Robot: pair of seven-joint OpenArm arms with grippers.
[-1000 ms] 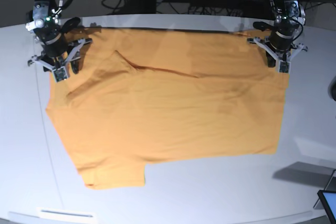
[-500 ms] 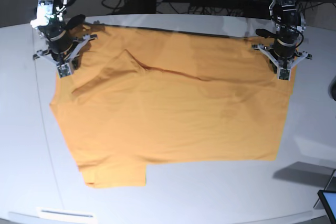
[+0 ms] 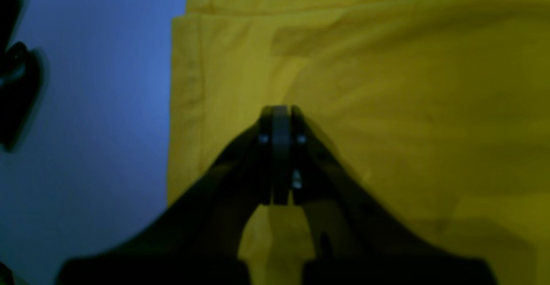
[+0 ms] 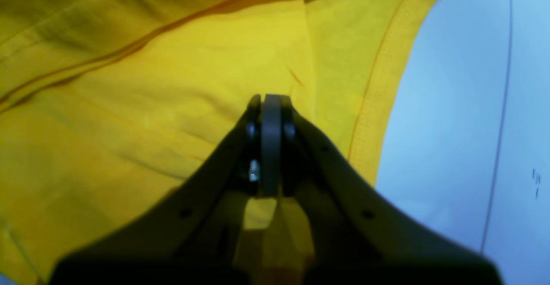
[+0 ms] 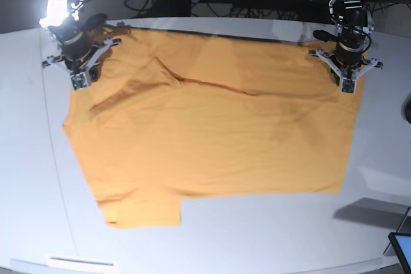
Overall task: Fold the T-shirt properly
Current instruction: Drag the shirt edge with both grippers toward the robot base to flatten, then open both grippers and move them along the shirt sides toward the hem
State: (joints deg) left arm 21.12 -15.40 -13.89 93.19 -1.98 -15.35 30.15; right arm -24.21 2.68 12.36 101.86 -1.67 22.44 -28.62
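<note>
The shirt [image 5: 212, 133] lies spread nearly flat across the middle of the table [image 5: 270, 242], its far edge along the table's far edge, one sleeve toward the near left corner. A long crease runs across its upper part. My right gripper [image 4: 270, 104] is pinched together on the cloth at the far left corner, just inside the stitched hem. My left gripper [image 3: 279, 113] is likewise pinched together on the cloth at the far right corner, beside the side hem. The cloth is light, soft and limp, I judge; it will sag and drag rather than hold shape, and a thin pinch could slip. The hemmed corners are the best hold, being thicker. Both hands should move together, keeping the edge taut between them.
</note>
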